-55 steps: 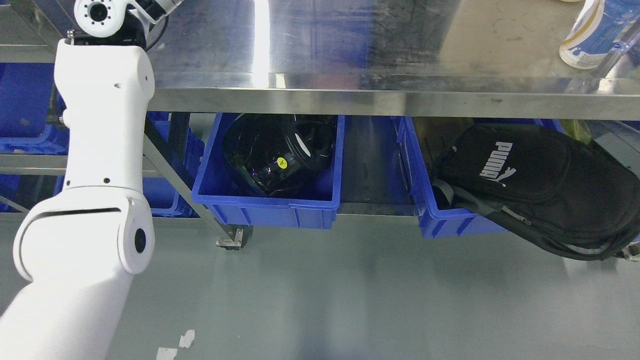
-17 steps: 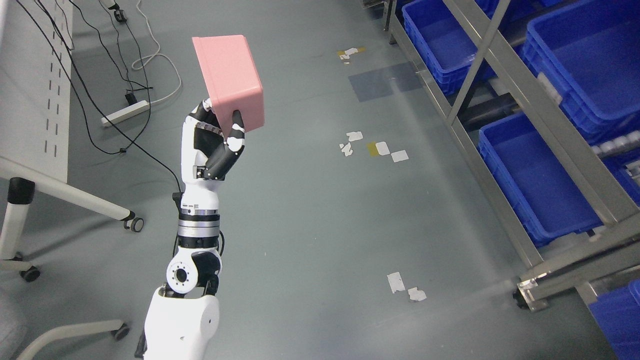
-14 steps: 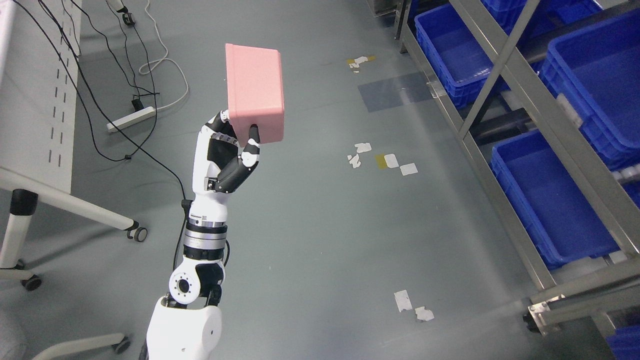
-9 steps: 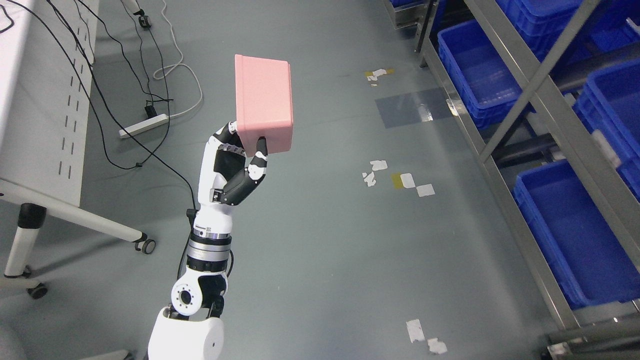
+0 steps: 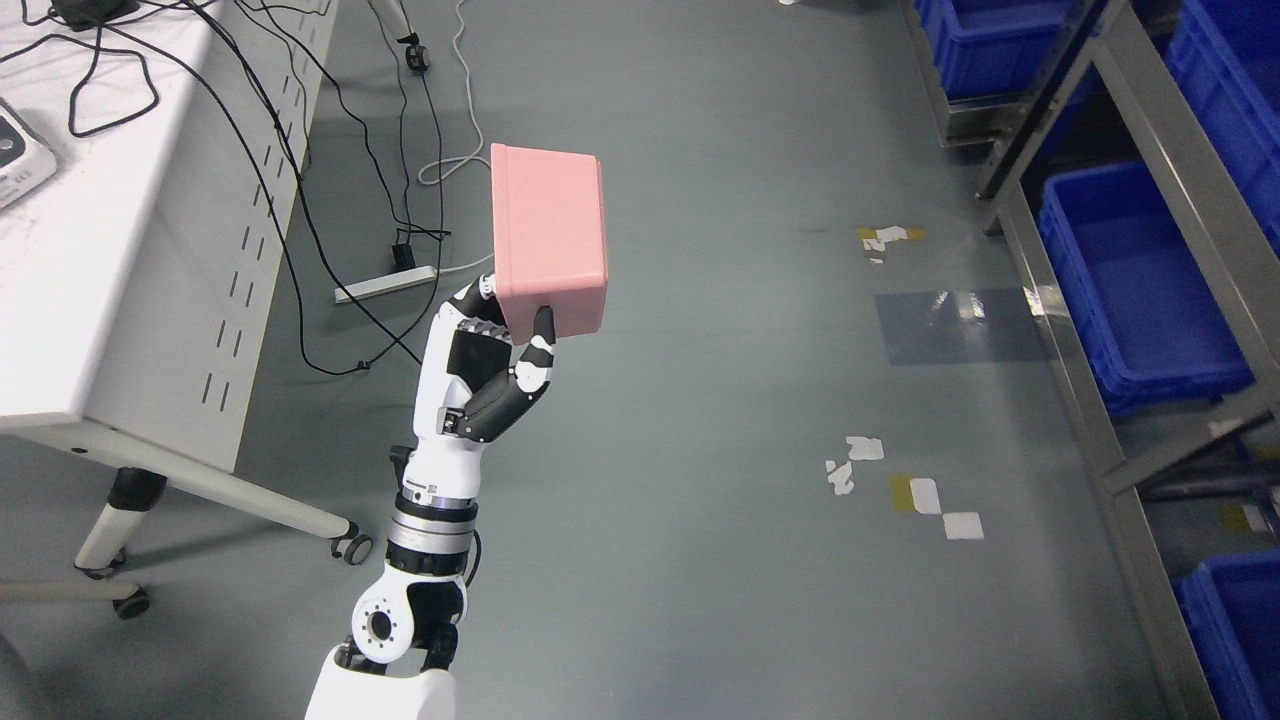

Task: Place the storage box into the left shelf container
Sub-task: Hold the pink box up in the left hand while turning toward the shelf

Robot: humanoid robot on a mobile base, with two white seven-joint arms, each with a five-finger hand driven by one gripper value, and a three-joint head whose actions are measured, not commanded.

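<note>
My left hand (image 5: 497,345) is shut on a pink storage box (image 5: 548,236) and holds it up in the air above the grey floor, bottom side towards the camera. The thumb (image 5: 538,350) lies on the box's near face. The arm rises from the bottom edge left of the middle. A metal shelf (image 5: 1160,260) with blue containers (image 5: 1130,270) stands at the right edge, well apart from the box. The right arm does not show.
A white table (image 5: 130,260) on castors stands at the left, with black cables hanging off it. A power strip (image 5: 385,285) and cables lie on the floor behind the hand. Bits of tape (image 5: 910,490) mark the floor.
The camera has turned, so the whole picture has shifted: the shelf slid to the right edge and more of the table shows at the left. The hand still holds the pink box upright.
</note>
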